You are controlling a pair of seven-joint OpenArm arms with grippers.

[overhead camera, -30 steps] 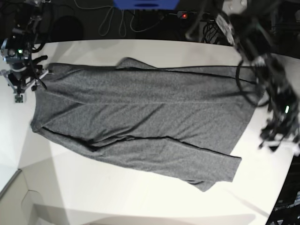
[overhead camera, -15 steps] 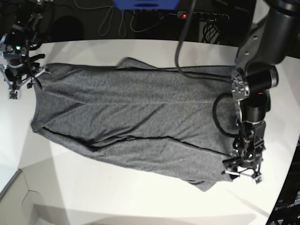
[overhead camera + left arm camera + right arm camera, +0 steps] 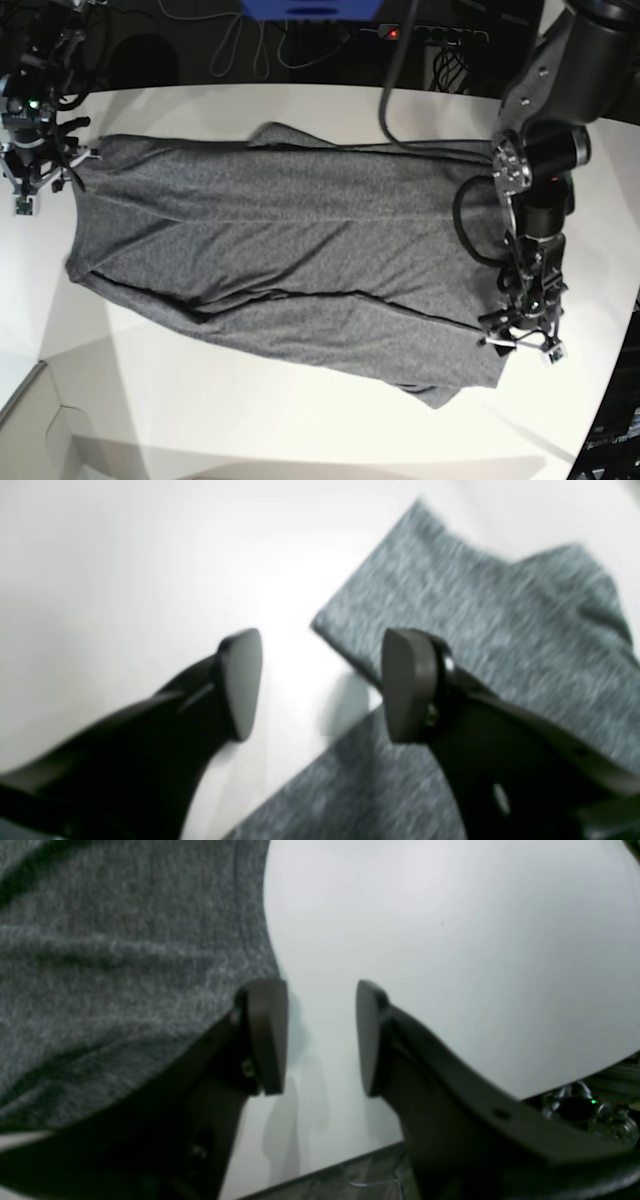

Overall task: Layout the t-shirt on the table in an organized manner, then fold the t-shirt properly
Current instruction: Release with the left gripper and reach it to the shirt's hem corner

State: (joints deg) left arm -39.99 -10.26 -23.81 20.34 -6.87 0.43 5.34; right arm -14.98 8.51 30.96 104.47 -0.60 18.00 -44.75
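Table (image 3: 300, 420): white, curved far edge, carries the whole garment
T-shirt (image 3: 290, 260): dark heather-grey knit, spread lengthwise across the table's middle, creased, long diagonal folds, one sleeve lying along the near side
Left arm (image 3: 545, 150): black, overhangs and hides the shirt's right end
Cables (image 3: 240, 40): dark floor beyond the table
Left gripper (image 3: 320, 685): jaws parted, over a shirt corner, holding nothing
Right gripper (image 3: 320, 1035): jaws parted, at the shirt's edge, nothing between them
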